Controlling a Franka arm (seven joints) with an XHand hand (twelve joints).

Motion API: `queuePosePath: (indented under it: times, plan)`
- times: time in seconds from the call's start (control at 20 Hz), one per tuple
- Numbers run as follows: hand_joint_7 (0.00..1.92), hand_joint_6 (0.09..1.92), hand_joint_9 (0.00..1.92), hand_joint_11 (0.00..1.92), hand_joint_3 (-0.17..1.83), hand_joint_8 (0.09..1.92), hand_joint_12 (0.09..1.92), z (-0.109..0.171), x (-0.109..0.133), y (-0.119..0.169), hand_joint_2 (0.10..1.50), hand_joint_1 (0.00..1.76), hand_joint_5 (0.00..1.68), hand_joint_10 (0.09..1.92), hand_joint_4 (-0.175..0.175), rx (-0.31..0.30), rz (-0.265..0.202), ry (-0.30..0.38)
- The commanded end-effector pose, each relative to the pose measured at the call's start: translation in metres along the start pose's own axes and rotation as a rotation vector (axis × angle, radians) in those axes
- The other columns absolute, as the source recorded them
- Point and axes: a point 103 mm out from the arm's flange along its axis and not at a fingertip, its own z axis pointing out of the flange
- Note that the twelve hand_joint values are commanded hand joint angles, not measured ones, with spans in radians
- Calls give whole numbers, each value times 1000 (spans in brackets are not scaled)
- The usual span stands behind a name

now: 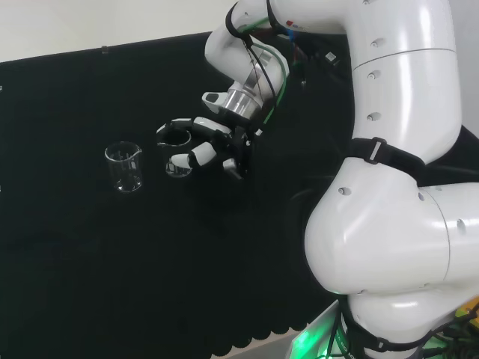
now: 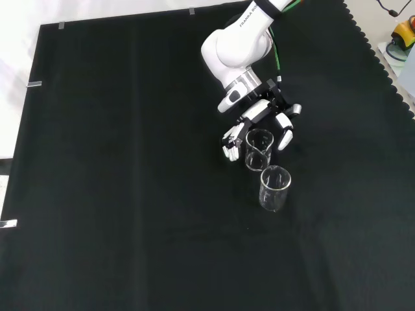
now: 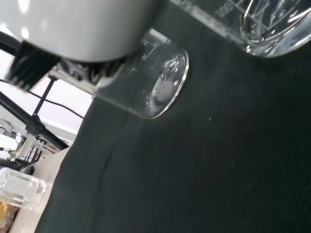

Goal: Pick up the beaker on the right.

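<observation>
Front view, nearest first: spare beaker (image 2: 275, 188) stands upright on the black cloth (image 2: 117, 194), untouched, nothing visible inside. Just behind it, close but apparently not touching, is the target beaker (image 2: 259, 149), also upright on the cloth. In the head view this is the right-hand one of the pair (image 1: 177, 153), with the other (image 1: 124, 167) to its left (so the task's "right" matches the head view).

The hand (image 2: 256, 123) sits right at the target beaker. Fingers (image 2: 231, 142) curl down one side of the glass, thumb (image 2: 285, 135) comes down the other side, so the beaker sits between them. In the head view the fingers (image 1: 196, 155) wrap round the far side of the glass and look to be on it or just off it. Actual contact is hard to call through clear glass.

Wrist view: a beaker (image 3: 146, 87) sits close under the blurred white part of the hand (image 3: 73, 24), with its base apparently on the cloth, and the base of the second beaker (image 3: 262, 24) is at the frame edge.

Progress, as a judgement: the reach is done, the hand is around the right beaker and the grasp is closing or just closed. Lift is not done, since the beaker appears to rest on the cloth. What is left is to secure the grip and raise it without clipping the neighbour.

Farther back are the arm's white links (image 2: 237, 48).
</observation>
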Motion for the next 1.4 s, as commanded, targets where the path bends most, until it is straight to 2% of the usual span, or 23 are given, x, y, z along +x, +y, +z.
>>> queuePosePath:
  times: [0.05,0.1,0.35,1.15,1.4]
  plan:
    - [354,612,367,0,1099,649,1133,5,4,8,307,984,302,597,-38,-3,2,-6]
    - [368,626,385,0,1103,655,1159,-3,-2,1,308,990,300,601,-38,-1,-4,4]
    - [406,695,450,0,1136,678,1234,-2,-1,2,311,1015,287,614,-40,-1,-7,15]
    - [418,860,453,0,1148,703,1252,4,-2,6,314,1017,301,623,-41,7,-3,17]
    - [420,938,453,0,1149,706,1253,16,4,18,317,1015,307,626,-41,16,5,1]
